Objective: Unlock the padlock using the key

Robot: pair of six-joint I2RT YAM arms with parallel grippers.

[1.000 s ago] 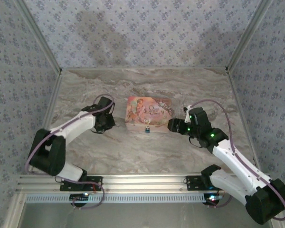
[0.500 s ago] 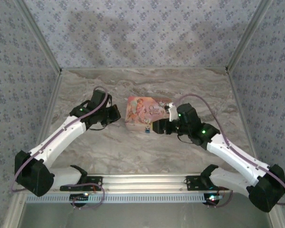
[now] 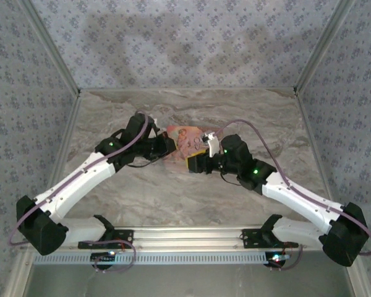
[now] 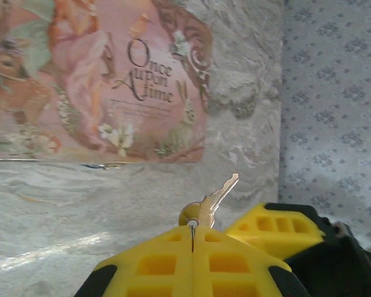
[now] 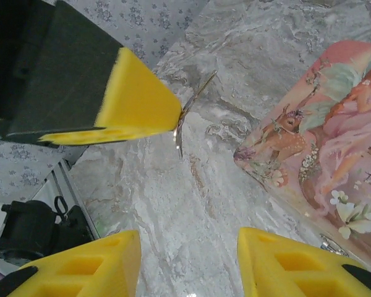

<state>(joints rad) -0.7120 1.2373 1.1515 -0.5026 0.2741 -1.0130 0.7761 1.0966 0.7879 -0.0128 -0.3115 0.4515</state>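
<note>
My left claw [image 4: 192,237] is closed tight on the key [image 4: 214,199]. The round bow is pinched between the yellow pads and the blade is free, slanting toward the upper right of the left wrist frame. From above, this claw [image 3: 166,147] sits at the left end of the pink box [image 3: 184,137].

That slant is what the next move turns on. I take the thin dark-blue sliver at the box's front edge to be the padlock [image 4: 104,166], though it is too small for me to be sure. It lies to the upper left of the key's tip, so the blade points away from it, toward the bare table [image 4: 247,105]. In my judgement I must swing the blade round to the left before it can find a keyhole.

Further right in the overhead view, my right claw [image 3: 195,164] is at the box's front edge, the nearer of my two to where the lock hangs. In the right wrist view its jaws [image 5: 188,247] stand apart with nothing between them, and the key [image 5: 197,94] shows at upper centre.
</note>
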